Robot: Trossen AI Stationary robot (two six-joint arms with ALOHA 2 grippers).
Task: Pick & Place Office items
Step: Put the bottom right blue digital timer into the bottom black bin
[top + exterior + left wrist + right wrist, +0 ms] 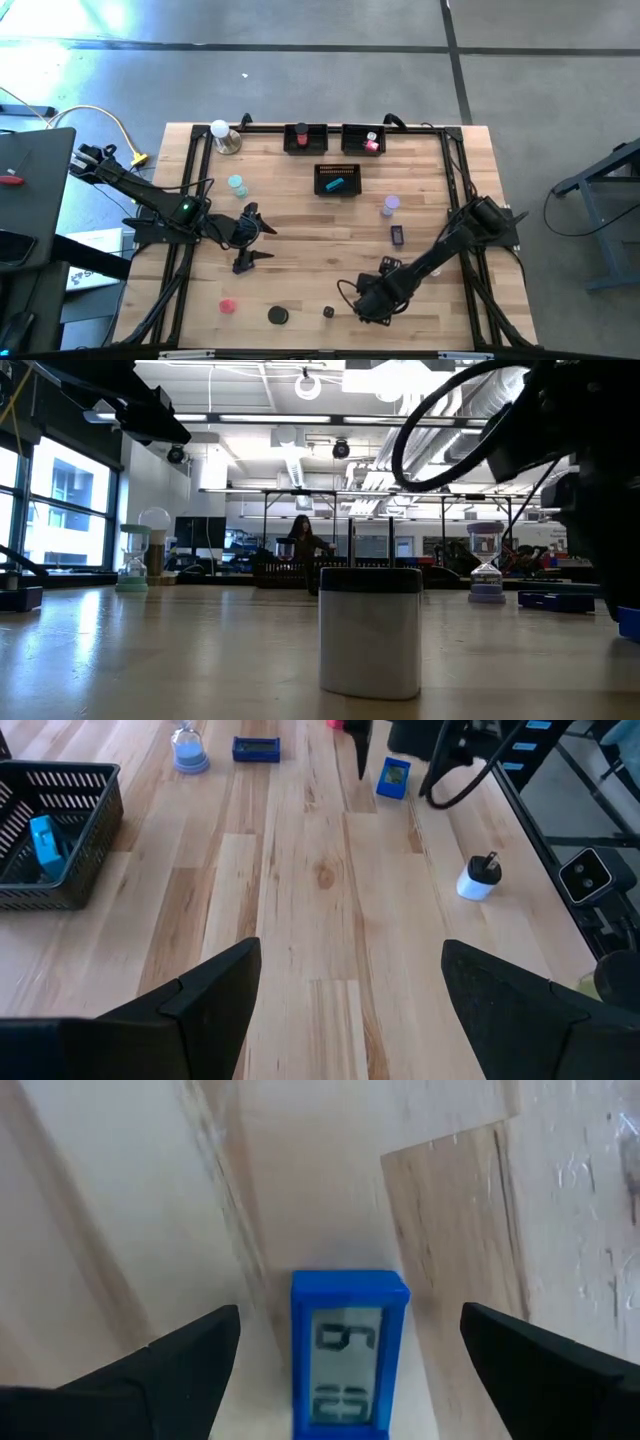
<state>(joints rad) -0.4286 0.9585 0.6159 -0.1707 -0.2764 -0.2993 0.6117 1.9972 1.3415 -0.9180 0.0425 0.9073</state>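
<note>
A small blue digital clock point(350, 1350) lies flat on the wooden table near its front edge. My right gripper point(350, 1316) points down over it, open, with one finger on each side and a gap to both. The arm covers the clock in the high view, where my right gripper point(373, 303) shows. The left wrist view shows the clock point(393, 778) beside the right arm's finger. My left gripper point(250, 226) is open and holds nothing, above the table's left half. Other office items lie around: a dark blue block point(397, 235), a lavender piece point(390, 205), a teal piece point(236, 185).
Three black mesh trays stand toward the far side point(305, 138) point(362, 138) point(337, 180); the middle one holds a teal item. A white ball on a metal base point(222, 135) stands far left. A red piece point(228, 305), a black disc point(277, 315) and a white plug-like piece point(328, 312) lie along the front.
</note>
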